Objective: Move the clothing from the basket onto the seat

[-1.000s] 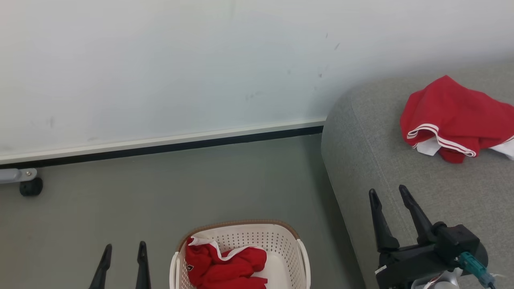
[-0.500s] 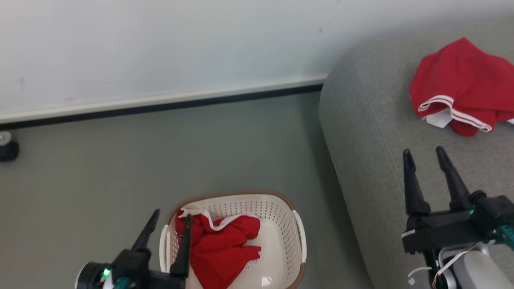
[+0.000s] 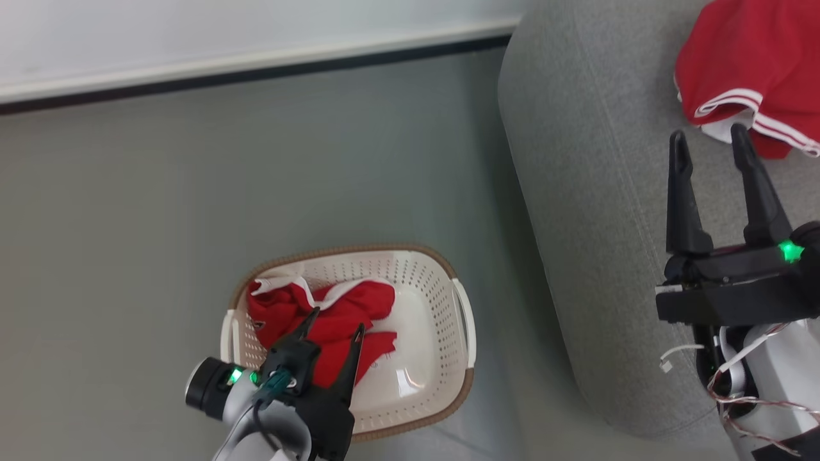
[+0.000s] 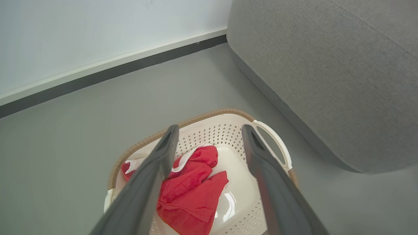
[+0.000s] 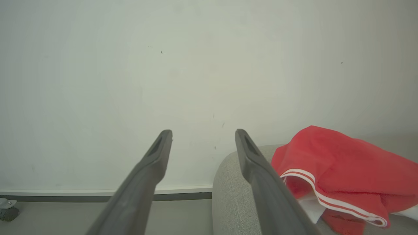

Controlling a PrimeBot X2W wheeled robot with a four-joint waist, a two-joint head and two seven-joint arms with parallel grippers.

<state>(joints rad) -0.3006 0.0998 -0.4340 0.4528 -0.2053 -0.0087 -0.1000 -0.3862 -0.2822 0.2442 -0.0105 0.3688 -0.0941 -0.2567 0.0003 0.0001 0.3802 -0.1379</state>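
Grey floor (image 3: 160, 192) runs from a white wall (image 3: 192, 25) with a dark baseboard (image 3: 256, 73) at 12 o'clock in my head view to the grey upholstered seat (image 3: 589, 192) filling the 3 o'clock side. The cream perforated basket (image 3: 442, 269) stands on the floor at about 6 o'clock, near the seat's rounded edge but not touching it.

One striped red garment (image 3: 749, 57), shorts by the look of it, already lies on the seat at 1 o'clock. The red jersey (image 3: 333, 314) with white trim sits crumpled in the basket's 9 o'clock half, leaving the 3 o'clock half bare.

My left gripper (image 3: 337, 318) hangs over the jersey with its fingers spread apart and empty. From my left wrist, the cloth (image 4: 189, 186) shows between and below them. My right gripper (image 3: 706, 131) waits above the seat, fingers likewise apart, tips near the shorts, holding nothing.

I judge this as the reach for the second garment. Next I need to drop straight down, bite into a thick fold clear of the basket wall, then lift high enough to clear the rim.

A small dark mark on the jersey at its 9 o'clock edge is too small to read.
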